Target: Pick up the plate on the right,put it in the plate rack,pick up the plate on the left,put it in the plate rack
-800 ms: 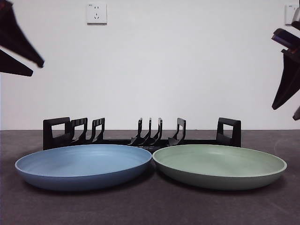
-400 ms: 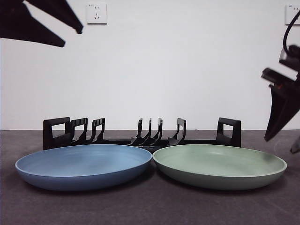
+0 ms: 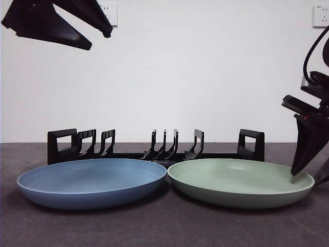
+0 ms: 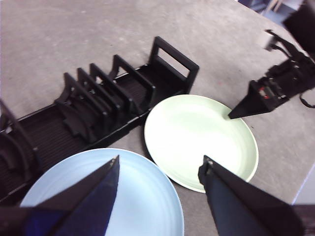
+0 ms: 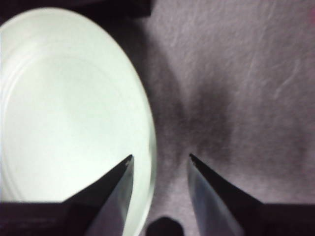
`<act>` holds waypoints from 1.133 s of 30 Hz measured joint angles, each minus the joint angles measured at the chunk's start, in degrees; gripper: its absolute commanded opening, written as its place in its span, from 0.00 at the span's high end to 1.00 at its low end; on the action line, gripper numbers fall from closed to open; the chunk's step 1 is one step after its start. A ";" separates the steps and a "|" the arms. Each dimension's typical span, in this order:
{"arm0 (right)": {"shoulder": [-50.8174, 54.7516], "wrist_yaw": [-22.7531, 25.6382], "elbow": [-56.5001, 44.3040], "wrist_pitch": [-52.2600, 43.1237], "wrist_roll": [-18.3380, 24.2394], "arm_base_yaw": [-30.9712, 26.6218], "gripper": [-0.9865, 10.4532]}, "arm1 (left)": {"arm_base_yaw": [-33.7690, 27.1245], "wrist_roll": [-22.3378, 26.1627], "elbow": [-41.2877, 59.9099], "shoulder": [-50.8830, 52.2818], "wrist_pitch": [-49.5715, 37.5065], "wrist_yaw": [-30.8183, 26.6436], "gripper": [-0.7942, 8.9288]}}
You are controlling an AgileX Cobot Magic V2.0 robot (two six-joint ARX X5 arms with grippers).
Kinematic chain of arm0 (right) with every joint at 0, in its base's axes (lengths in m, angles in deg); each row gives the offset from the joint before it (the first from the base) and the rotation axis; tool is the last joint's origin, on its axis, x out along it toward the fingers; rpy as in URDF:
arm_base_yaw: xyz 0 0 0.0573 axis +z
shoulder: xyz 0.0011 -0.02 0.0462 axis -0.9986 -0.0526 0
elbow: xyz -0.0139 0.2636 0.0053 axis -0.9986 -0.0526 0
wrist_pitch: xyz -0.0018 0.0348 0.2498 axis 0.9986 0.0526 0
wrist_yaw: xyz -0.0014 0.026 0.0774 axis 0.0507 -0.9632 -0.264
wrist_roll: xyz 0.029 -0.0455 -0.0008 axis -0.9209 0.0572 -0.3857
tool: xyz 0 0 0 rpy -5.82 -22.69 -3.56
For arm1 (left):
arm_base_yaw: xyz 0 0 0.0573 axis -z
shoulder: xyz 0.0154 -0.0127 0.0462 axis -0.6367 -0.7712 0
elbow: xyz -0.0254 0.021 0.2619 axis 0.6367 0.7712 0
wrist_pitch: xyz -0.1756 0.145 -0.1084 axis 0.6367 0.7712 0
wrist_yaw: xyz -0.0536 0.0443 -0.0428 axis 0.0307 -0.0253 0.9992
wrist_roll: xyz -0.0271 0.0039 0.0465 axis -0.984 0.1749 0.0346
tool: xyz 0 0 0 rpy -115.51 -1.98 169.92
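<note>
Two plates, blue (image 3: 91, 181), green (image 3: 240, 180), one rack (image 3: 156, 146)

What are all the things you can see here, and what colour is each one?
green plate: one, pale green, flat on the table, on the right in the front view, in front of the rack
blue plate: one, light blue, flat on the table, on the left, edge close to the green plate's edge
plate rack: one, black, long and low, behind both plates, no plate in it
table: one, dark grey
wall sockets: two, white, high on the white wall
right gripper: one, black, jaws open, low over the green plate's outer rim, one jaw over the plate and one over the table
left gripper: one, black, jaws open, high above the plates
</note>
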 measured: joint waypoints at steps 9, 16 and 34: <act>-1.90 -1.62 0.00 -0.11 0.00 0.02 0.93 | 2.75 0.24 0.00 0.00 0.94 -1.31 0.63; -1.70 -1.49 0.07 -0.24 -0.68 0.02 0.93 | 4.90 0.96 0.00 0.00 5.20 -2.21 0.63; 6.51 -1.27 6.29 9.25 -4.55 4.55 0.93 | 25.03 28.96 0.00 -0.74 6.64 -16.57 0.63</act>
